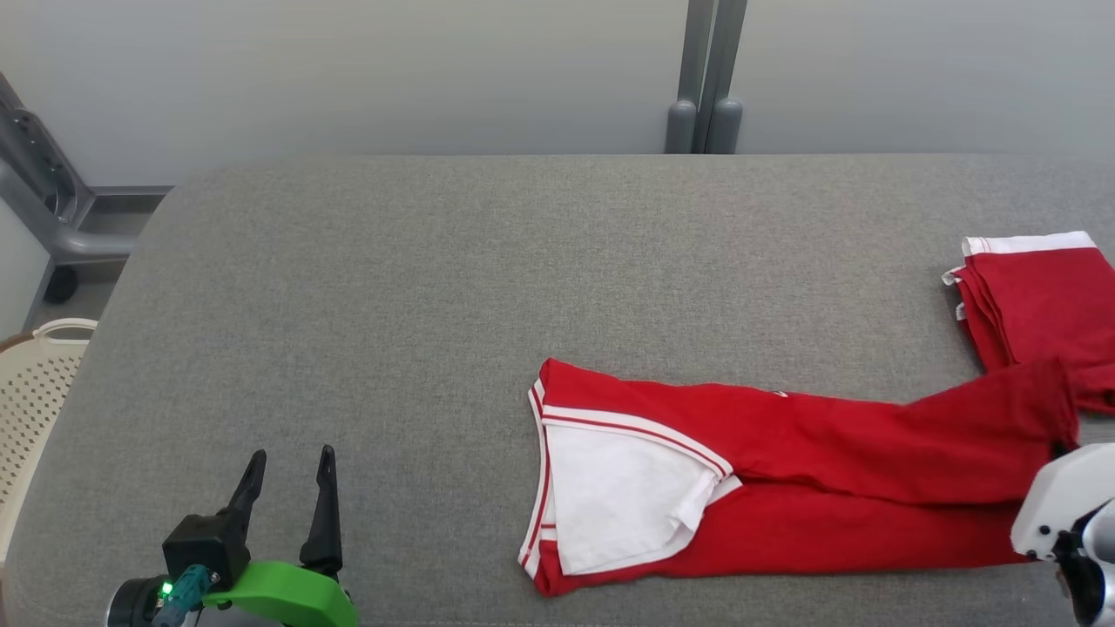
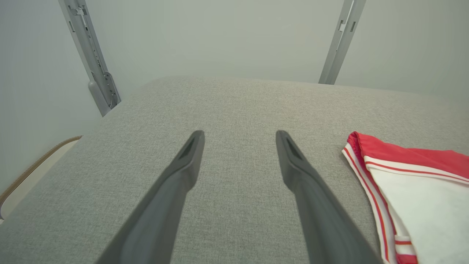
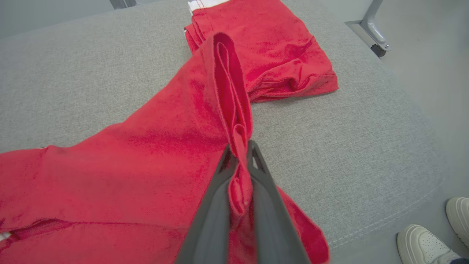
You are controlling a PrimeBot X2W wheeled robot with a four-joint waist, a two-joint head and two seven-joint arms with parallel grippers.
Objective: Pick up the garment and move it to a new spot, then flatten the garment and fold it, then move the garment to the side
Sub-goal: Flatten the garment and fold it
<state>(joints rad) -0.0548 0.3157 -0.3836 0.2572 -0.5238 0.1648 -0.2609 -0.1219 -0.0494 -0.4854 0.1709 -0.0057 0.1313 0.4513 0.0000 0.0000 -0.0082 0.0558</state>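
Slippage is the risk: right hand (image 3: 240,154) clamps only a narrow bunched ridge of the red garment (image 1: 784,470), which sprawls leftward from it across the table (image 1: 392,287), well right of the spread, empty left hand (image 1: 292,455), so drag could pull it free.

Grey upholstered table in a plain, pale-walled room.
The table (image 1: 392,287) is covered in coarse grey woven fabric, with rounded corners and a stitched seam along its edge. Behind it stands a smooth, pale grey-green wall (image 1: 348,70) in soft, even light. Two slim grey metal posts (image 1: 706,78) rise side by side against the wall beyond the far edge, and a slanted grey metal frame (image 1: 43,192) stands off the far left corner. A cream perforated basket (image 1: 35,383) sits beside the table's left edge. The floor (image 3: 432,73) is pale grey; a person's white shoes (image 3: 421,242) stand on it near a table corner.
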